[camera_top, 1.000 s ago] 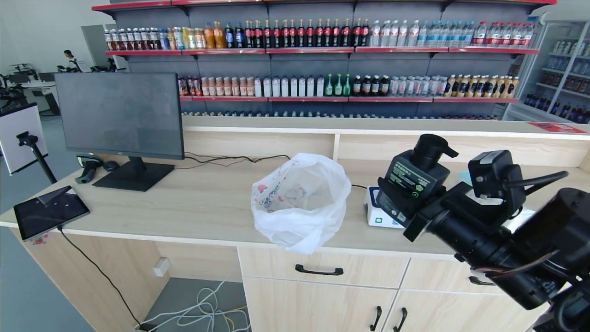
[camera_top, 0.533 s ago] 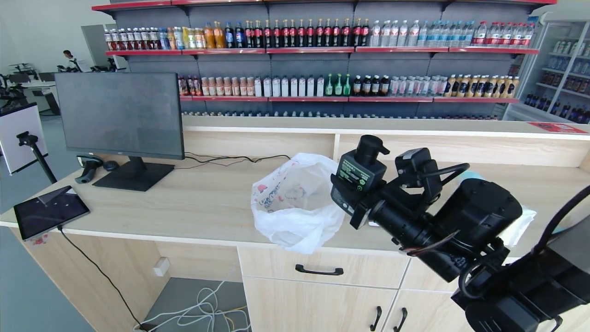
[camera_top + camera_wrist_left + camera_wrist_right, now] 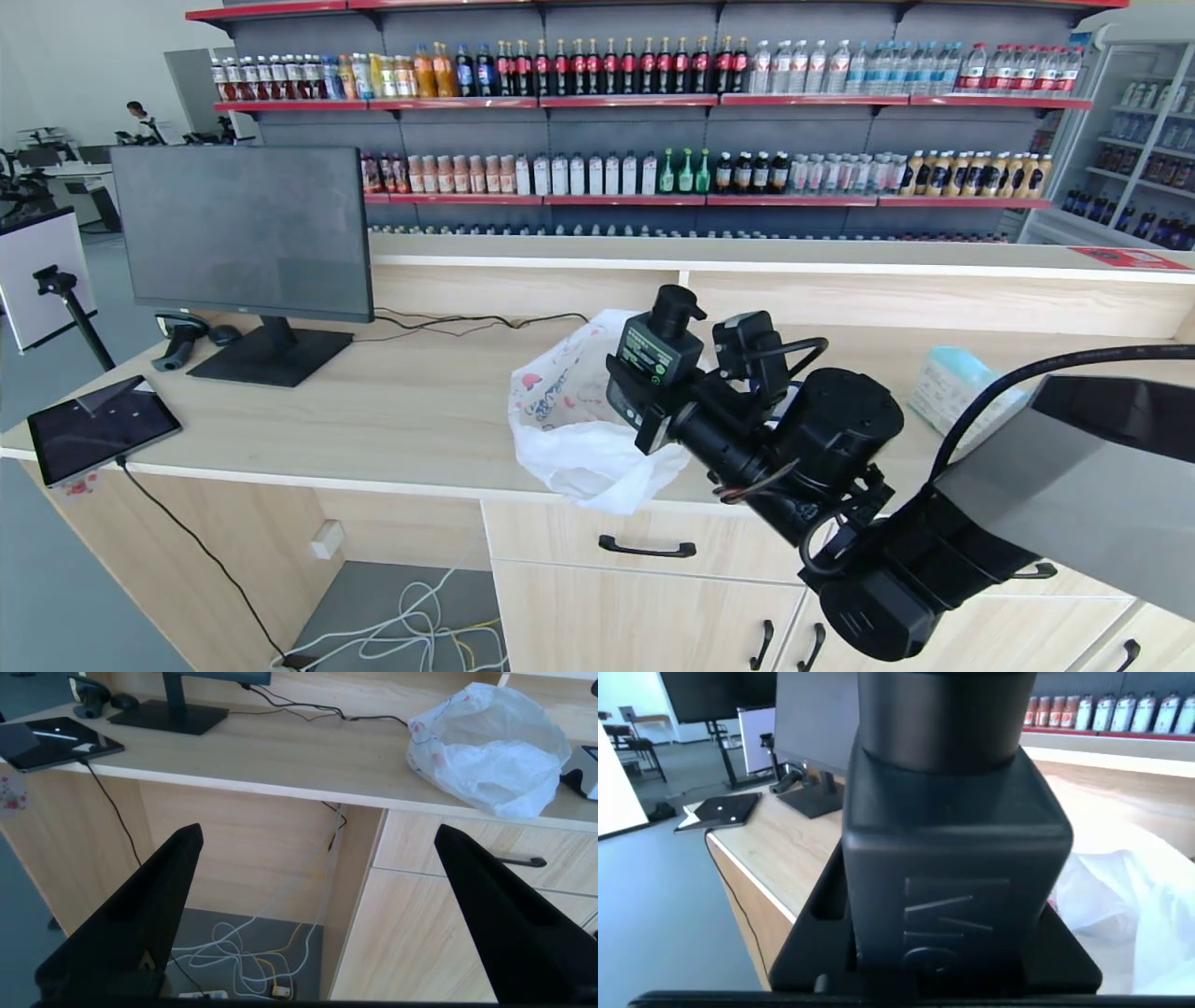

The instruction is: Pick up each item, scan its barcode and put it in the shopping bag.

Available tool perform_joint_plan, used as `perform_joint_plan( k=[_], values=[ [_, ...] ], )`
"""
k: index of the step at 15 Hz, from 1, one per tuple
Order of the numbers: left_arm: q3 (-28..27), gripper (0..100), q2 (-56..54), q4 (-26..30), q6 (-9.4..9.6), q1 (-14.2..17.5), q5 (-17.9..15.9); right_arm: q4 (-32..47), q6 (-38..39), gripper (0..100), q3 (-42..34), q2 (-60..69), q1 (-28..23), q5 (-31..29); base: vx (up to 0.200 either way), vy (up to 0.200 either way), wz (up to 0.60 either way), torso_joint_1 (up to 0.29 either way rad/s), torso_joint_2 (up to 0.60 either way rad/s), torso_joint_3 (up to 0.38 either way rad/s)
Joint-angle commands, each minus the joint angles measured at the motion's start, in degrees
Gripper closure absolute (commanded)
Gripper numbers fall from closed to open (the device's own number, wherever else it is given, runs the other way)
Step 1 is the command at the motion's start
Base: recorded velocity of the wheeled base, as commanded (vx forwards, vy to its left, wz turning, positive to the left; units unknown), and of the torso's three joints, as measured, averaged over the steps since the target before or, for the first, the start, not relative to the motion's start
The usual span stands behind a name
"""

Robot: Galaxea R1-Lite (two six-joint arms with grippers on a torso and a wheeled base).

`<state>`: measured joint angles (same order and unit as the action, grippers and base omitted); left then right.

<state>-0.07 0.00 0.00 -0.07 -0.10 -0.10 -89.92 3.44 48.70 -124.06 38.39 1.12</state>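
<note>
Black plastic, the pump bottle (image 3: 653, 359) stands near the centre of the head view, close to upright. The right gripper (image 3: 646, 415) pinches it around its lower body, both jaws pressed against its sides. The bottle is held off the counter (image 3: 401, 411) and overlaps the right edge of the white shopping bag (image 3: 569, 420), whose mouth gapes open. In the right wrist view the bottle (image 3: 952, 859) looms close, with the bag (image 3: 1130, 905) at lower right. A teal pack (image 3: 952, 387) lies on the counter to the right. At upper left stands a dark monitor (image 3: 245, 233), with a handheld scanner (image 3: 177, 336) beside its foot and a tablet (image 3: 101, 427) at the counter's left corner. The left gripper (image 3: 320, 840) hangs low before the cabinet, fingers (image 3: 140, 924) spread wide with nothing between them.
</note>
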Motion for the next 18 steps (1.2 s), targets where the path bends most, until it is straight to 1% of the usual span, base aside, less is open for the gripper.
perform_joint_plan(
  k=[1,4,6,7,9,11,14,16,18],
  values=[
    [0.1,0,0.0,0.0,-0.01,0.0,0.0,-0.1,2.0,100,6.3,-4.1,0.7,0.3,0.000,0.000,0.00,0.000,0.00,0.000],
    [0.1,0,0.0,0.0,-0.01,0.0,0.0,-0.1,5.8,100,10.2,-6.5,1.0,0.2,0.000,0.000,0.00,0.000,0.00,0.000],
    [0.1,0,0.0,0.0,0.07,0.0,0.0,-0.1,5.9,100,11.7,-7.5,0.9,0.2,0.000,0.000,0.00,0.000,0.00,0.000],
    [0.1,0,0.0,0.0,1.04,0.0,-0.1,-0.1,6.8,100,13.0,-8.4,0.9,0.3,0.000,0.000,0.00,0.000,0.00,0.000],
    [0.1,0,0.0,0.0,1.22,0.0,-0.1,-0.1,9.0,100,12.6,-9.1,0.7,-0.1,0.000,0.000,0.00,0.000,0.00,0.000],
    [0.1,0,0.0,0.0,1.13,0.0,-0.1,-0.1,9.7,100,14.1,-10.8,-0.2,-0.2,0.000,0.000,0.00,0.000,0.00,0.000],
    [0.1,0,0.0,0.0,1.13,0.0,-0.1,0.1,11.2,100,20.6,-14.3,-0.2,-0.2,0.000,0.000,0.00,0.000,0.00,0.000],
    [0.1,0,0.0,0.0,1.13,0.0,-0.1,3.2,13.1,100,21.9,-14.5,-0.2,-0.8,0.000,0.000,0.00,0.000,0.00,0.000],
    [0.1,0,0.0,0.0,1.22,0.0,-0.1,7.8,14.8,100,23.3,-14.5,-0.4,-1.0,0.000,0.000,0.00,0.000,0.00,0.000]
  ],
)
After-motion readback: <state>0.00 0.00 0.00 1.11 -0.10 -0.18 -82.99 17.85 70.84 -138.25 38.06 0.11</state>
